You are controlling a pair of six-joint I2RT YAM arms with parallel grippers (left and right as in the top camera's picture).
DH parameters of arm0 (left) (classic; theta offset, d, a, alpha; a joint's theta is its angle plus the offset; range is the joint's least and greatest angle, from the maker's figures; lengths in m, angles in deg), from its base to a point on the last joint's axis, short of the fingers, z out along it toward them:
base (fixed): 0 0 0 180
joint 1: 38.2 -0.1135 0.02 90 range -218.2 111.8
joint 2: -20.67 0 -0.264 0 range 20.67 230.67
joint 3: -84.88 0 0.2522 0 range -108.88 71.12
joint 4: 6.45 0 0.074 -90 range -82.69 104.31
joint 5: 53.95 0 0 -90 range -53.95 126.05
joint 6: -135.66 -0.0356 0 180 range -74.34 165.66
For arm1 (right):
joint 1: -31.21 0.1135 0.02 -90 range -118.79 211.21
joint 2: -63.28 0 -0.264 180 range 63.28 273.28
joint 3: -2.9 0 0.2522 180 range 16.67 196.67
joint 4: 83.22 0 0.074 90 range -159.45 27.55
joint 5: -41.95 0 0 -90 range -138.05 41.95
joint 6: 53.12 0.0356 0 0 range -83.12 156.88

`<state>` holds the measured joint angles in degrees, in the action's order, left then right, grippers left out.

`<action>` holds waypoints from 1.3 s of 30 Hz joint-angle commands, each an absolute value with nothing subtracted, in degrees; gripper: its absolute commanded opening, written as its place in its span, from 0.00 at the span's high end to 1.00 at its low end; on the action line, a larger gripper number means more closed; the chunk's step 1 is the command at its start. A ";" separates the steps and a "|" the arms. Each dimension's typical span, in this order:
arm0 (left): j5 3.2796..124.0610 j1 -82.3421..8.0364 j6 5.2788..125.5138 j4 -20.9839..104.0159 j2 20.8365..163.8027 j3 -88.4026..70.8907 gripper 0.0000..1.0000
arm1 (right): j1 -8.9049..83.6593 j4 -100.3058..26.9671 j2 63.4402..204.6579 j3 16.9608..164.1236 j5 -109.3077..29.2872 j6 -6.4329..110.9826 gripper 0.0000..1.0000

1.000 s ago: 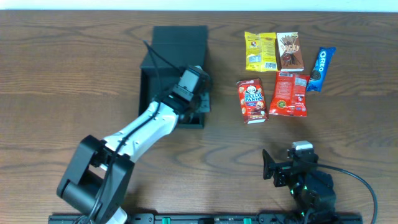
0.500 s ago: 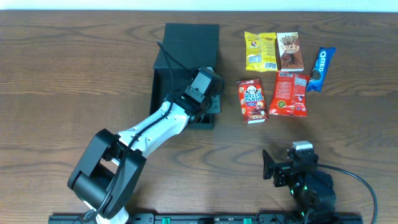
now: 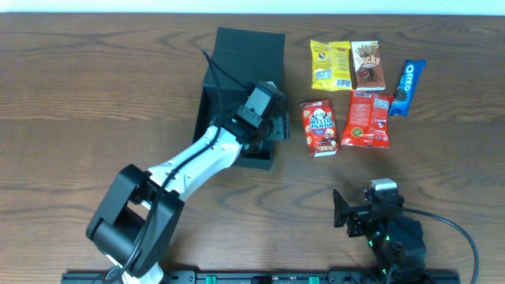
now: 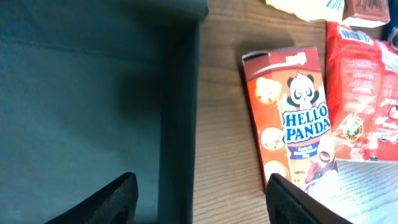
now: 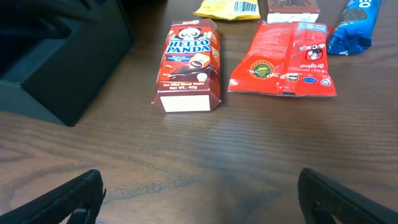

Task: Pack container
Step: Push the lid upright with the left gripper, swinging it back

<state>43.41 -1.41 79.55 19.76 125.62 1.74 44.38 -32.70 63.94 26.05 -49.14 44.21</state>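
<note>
The container is a black box standing open at mid-table, its lid flap folded back at the far side. My left gripper is open at the box's right wall. In the left wrist view that wall runs between the spread fingers of the left gripper, with nothing pinched. The right gripper rests open near the front edge, over bare wood in its own view. The container's corner shows at the left of the right wrist view.
Snacks lie to the right of the box: a Hello Panda box closest to it, a red packet, a yellow packet, a Pocky box and a blue Oreo pack. Bare wood separates the snacks from the right gripper.
The left gripper dragged the container to the right, towards the snacks, then opened and let go of its wall. The right arm has not moved.
</note>
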 commanded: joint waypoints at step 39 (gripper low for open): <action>31.65 -20.92 60.36 46.10 129.33 -5.85 0.76 | 43.92 -32.57 63.59 25.48 -49.31 43.64 0.01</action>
<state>31.41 -20.53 59.96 45.90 129.23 -6.02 44.40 -32.70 63.94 26.05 -49.14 44.21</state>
